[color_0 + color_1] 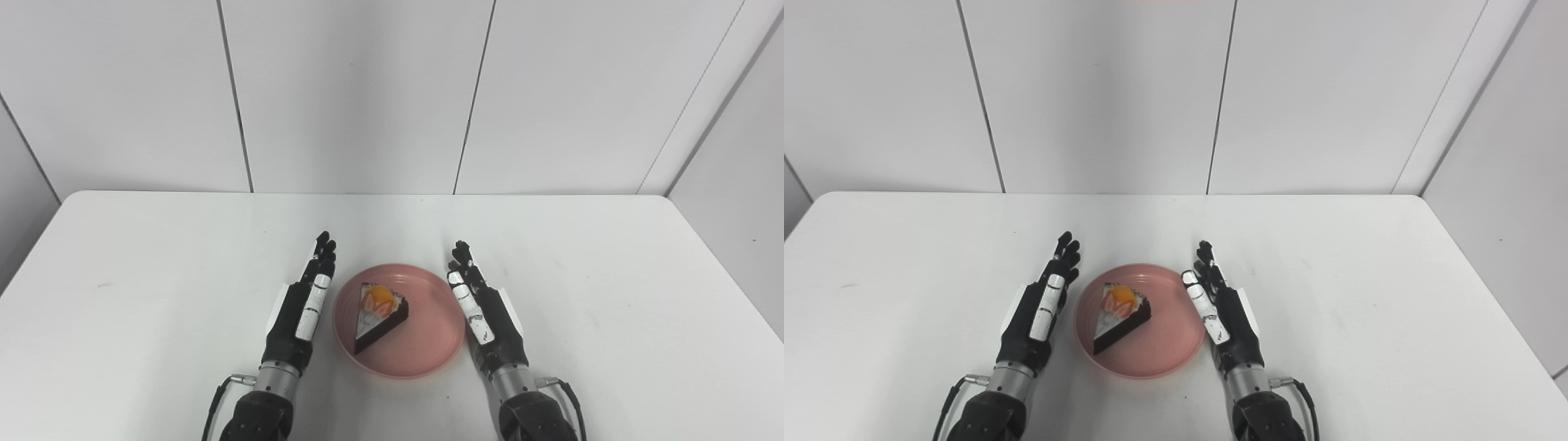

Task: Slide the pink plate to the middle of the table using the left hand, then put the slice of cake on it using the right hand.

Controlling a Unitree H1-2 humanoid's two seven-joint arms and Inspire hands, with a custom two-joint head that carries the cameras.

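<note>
— Where's the slice of cake (380, 315)?
— On the pink plate (429, 349), between both hands, on the white table (153, 294).
— Holding anything?
— No. Left hand (300, 312) and right hand (487, 315) flank the plate, fingers straight, empty.

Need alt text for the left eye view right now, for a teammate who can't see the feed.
A slice of cake topped with fruit sits on a pink plate near the middle of a white table. The left hand and right hand flank the plate, both open and holding nothing.
</note>
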